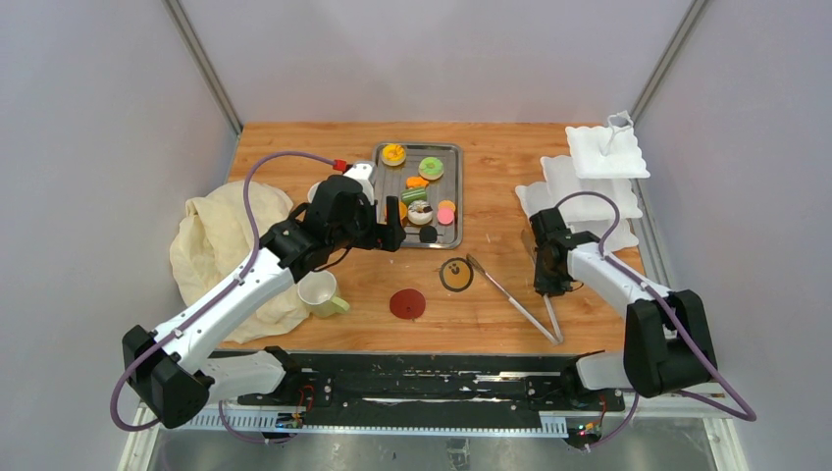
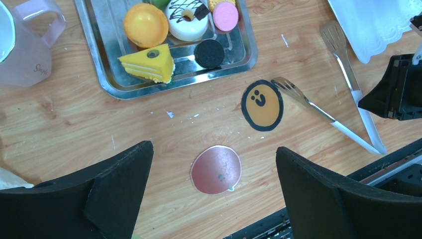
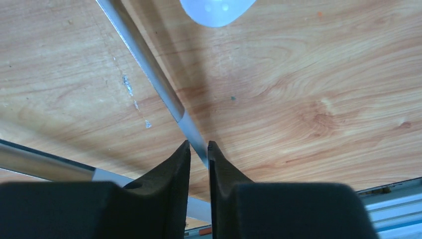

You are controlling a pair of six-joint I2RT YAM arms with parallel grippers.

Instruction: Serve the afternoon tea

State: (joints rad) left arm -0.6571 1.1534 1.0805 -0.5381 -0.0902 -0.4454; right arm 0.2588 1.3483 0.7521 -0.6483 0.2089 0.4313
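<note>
Right wrist view: right jaws pinch one arm of slim metal tongs [image 3: 149, 69]; left wrist view: left jaws spread wide. Colourful bite-size pastries [image 1: 431, 168] lie in the rectangular steel tray [image 1: 388, 186] by the wooden bench's [image 1: 500, 167] far edge.

Two coasters [image 2: 262, 105] [image 2: 216, 169], probably two mugs [image 1: 319, 292] [image 1: 360, 173].

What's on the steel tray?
Steel tray holds a yellow cake slice, orange tart, white iced donut, black cookie, pink disc and green donut. From above, the left gripper covers its near-left corner.
</note>
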